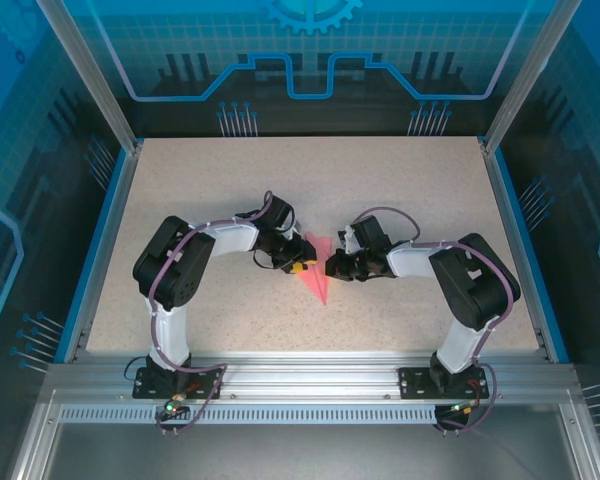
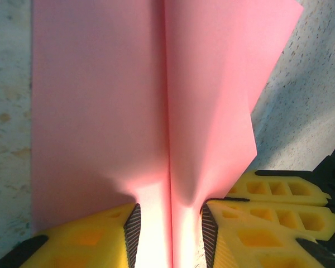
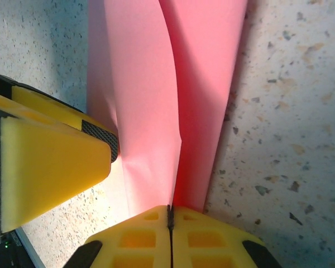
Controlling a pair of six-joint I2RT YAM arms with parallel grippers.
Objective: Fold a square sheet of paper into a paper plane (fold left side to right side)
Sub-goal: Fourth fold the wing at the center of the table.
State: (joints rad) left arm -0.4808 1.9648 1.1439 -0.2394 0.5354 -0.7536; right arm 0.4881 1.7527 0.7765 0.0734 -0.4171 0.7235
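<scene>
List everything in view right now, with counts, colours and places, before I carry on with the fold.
paper: one, salmon pink, folded, table centre
table: one, speckled beige, under the paper
rail: one, silver, near edge, carrying both arm bases
walls: blue-lit panels, around the table
left arm: one, black and white, reaching in to the paper
right arm: one, black and white, reaching in to the paper
left fingers: two, yellow with black pads, apart, either side of the paper's centre fold
right fingers: two, yellow, shut on the paper's fold
</scene>
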